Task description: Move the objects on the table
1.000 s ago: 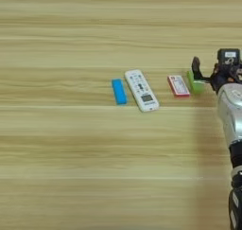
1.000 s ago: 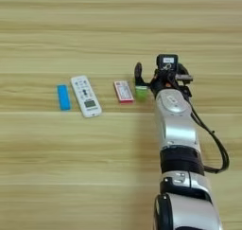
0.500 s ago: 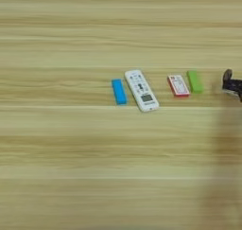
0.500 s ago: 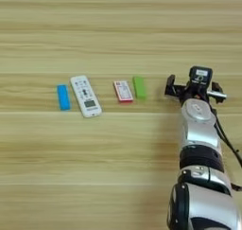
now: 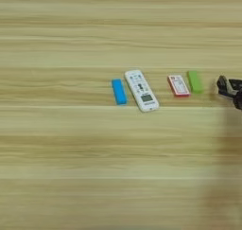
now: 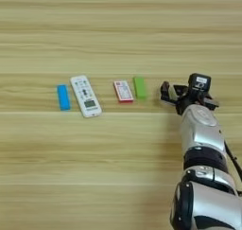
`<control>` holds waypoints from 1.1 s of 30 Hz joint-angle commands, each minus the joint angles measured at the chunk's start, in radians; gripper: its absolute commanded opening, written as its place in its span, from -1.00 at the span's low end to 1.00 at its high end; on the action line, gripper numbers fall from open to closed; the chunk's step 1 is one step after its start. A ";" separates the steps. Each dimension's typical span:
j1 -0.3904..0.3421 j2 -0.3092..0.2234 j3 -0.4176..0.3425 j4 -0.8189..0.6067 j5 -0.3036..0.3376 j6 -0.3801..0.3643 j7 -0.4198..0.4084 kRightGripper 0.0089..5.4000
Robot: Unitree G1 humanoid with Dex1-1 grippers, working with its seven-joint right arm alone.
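Four objs in row; jaws (image 6: 166, 92) right of green bar (image 6: 139, 88).

- Soft, even, warm light falls across the table (image 6: 118, 30), with no hard glare on the wood.
- A broad faint shadow darkens the wood below the gripper (image 6: 171, 92) and beside the forearm (image 6: 201, 134).
- The silver forearm carries mild highlights.
- Both views are slightly soft; the buttons on the remote (image 6: 86, 95), well left of the gripper, are unreadable.
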 commanded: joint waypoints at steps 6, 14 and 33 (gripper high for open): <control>-0.094 -0.044 0.025 0.061 0.004 -0.001 0.046 0.99; -0.110 -0.047 0.029 0.098 0.007 -0.019 0.062 0.99; -0.139 -0.059 0.051 0.193 -0.009 -0.044 0.068 0.89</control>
